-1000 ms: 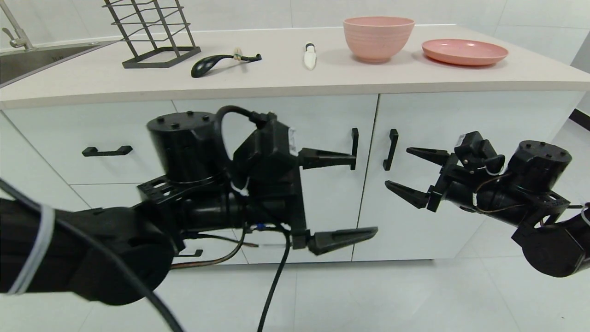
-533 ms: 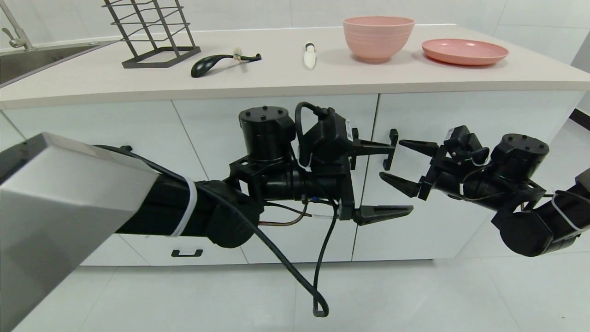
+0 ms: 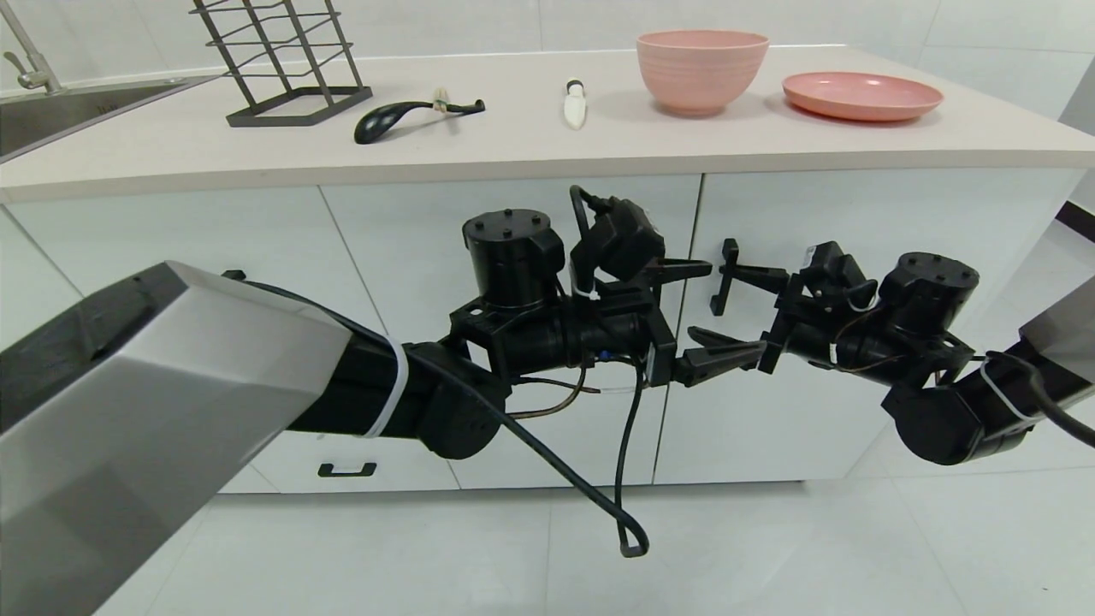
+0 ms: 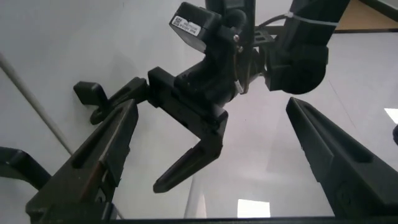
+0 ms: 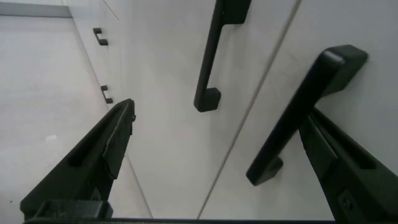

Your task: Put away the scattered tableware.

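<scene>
The tableware lies scattered on the countertop (image 3: 214, 150): a pink bowl (image 3: 701, 70), a pink plate (image 3: 862, 95) at its 3 o'clock, a white spoon (image 3: 576, 104) at its 9 o'clock and, further along that line, a black spoon (image 3: 402, 115) with a wire rack (image 3: 282, 64) at its 10 o'clock. None of it is held. At 6 o'clock from the bowl, below the counter edge, both our arms are at the cabinet (image 3: 855, 214), so we judge the step in hand to be opening the door behind which the dishes will go. Our right gripper (image 3: 714, 301) is spread wide, with the right door handle (image 3: 727, 278) between its fingers and close against one of them. Our left gripper (image 3: 736, 308), likewise spread and pinching nothing, sits at its 9 o'clock, their fingers overlapping in the head view. To do this well we centre the bar between the right fingers, pinch it at mid-height, and pull along the door's arc rather than straight back. We think the left arm should first draw off toward 9 o'clock, since the grippers are near enough to collide and the door needs room to swing.
</scene>
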Controlling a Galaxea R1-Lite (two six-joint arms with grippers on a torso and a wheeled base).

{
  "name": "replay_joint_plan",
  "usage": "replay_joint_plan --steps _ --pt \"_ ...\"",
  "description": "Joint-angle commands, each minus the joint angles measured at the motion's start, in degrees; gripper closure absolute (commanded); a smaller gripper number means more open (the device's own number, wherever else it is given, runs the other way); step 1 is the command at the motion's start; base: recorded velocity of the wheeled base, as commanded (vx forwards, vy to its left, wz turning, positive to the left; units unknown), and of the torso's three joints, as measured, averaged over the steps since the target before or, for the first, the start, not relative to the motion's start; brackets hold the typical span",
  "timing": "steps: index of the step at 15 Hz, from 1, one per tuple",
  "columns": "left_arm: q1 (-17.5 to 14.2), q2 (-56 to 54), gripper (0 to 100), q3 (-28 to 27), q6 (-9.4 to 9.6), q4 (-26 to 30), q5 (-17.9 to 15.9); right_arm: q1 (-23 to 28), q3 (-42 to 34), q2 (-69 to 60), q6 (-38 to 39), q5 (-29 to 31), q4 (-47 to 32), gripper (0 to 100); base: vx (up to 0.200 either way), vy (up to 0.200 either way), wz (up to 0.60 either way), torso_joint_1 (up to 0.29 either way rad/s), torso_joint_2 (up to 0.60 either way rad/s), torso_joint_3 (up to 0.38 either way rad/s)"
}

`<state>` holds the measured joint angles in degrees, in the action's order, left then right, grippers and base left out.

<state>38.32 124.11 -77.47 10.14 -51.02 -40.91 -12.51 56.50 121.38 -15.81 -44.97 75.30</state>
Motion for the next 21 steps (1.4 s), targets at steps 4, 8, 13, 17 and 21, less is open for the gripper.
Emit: replay_joint_plan --steps 4,8,13,17,21 --pt "-0.52 2.45 0 -2.16 -0.04 -0.05 0.13 -1.03 0.63 0.08 1.05 -2.4 0.46 0 0.0 0.0 0.0 0.0 0.0 0.0" --pt "-2.72 6.14 0 -9.98 -0.12 -0.13 1.19 -0.85 -6.93 -5.01 1.75 -8.99 1.25 0 0.0 0.0 0.0 0.0 0.0 0.0" --pt "-2.63 9.31 0 -15.43 -0.39 -0.22 3.03 0.03 -20.91 -15.12 1.13 -9.7 1.25 0 0.0 0.0 0.0 0.0 0.0 0.0" --pt "1.06 11.77 0 -18.07 -0.91 -3.3 2.24 1.17 -24.6 -16.53 0.43 -10.93 1.25 0 0.0 0.0 0.0 0.0 0.0 0.0" --pt "5.37 13.35 0 -18.42 -3.02 -6.37 0.57 2.75 -24.69 -14.95 0.17 -10.58 1.25 0 0.0 0.0 0.0 0.0 0.0 0.0"
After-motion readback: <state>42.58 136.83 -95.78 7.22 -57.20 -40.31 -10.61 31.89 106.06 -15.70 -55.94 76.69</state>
